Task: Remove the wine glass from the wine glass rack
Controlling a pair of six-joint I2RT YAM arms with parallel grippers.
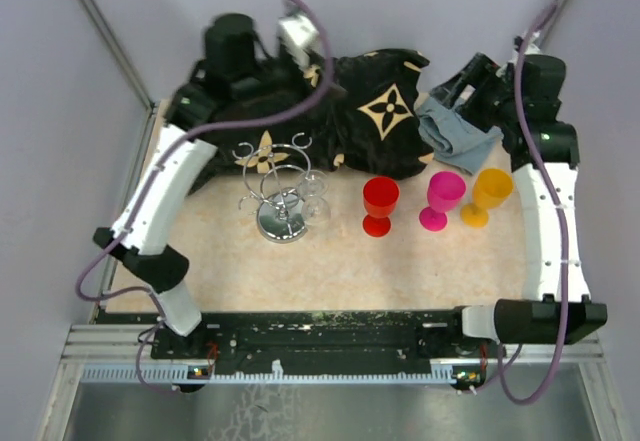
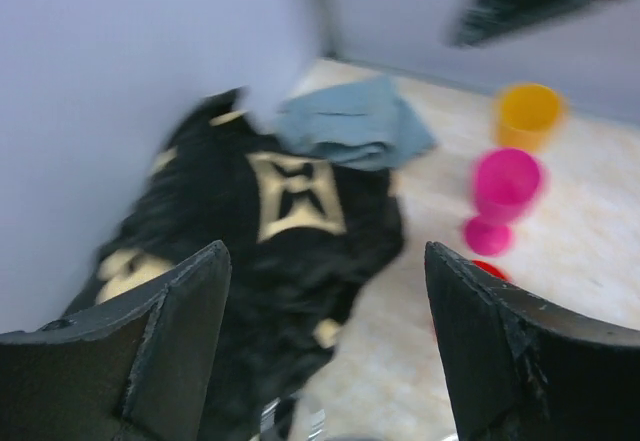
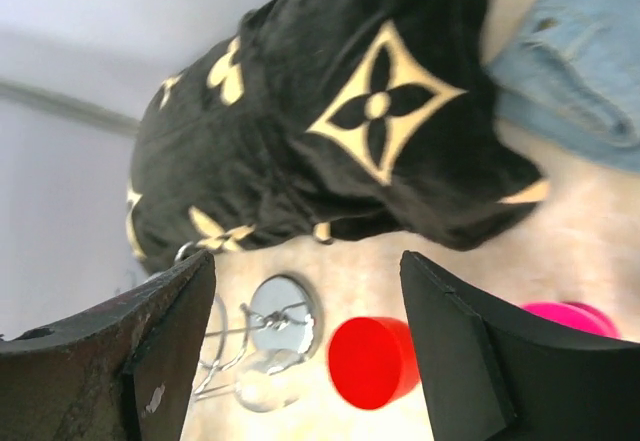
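The chrome wine glass rack [image 1: 280, 193] stands on its round mirrored base left of centre. A clear wine glass [image 1: 315, 201] hangs on its right side. Both show in the right wrist view, the rack [image 3: 280, 311] and the glass [image 3: 258, 386] low between my fingers. My left gripper [image 1: 300, 73] is open and empty, high over the black cloth behind the rack; its view [image 2: 325, 251] is blurred. My right gripper [image 1: 455, 86] is open and empty at the back right, far from the rack, as its own view [image 3: 307, 261] also shows.
A black cloth with gold flowers [image 1: 350, 111] lies behind the rack, and a folded blue denim piece [image 1: 455, 131] lies to its right. A red goblet [image 1: 380, 204], a pink goblet [image 1: 443, 199] and an orange goblet [image 1: 487, 196] stand in a row right of the rack.
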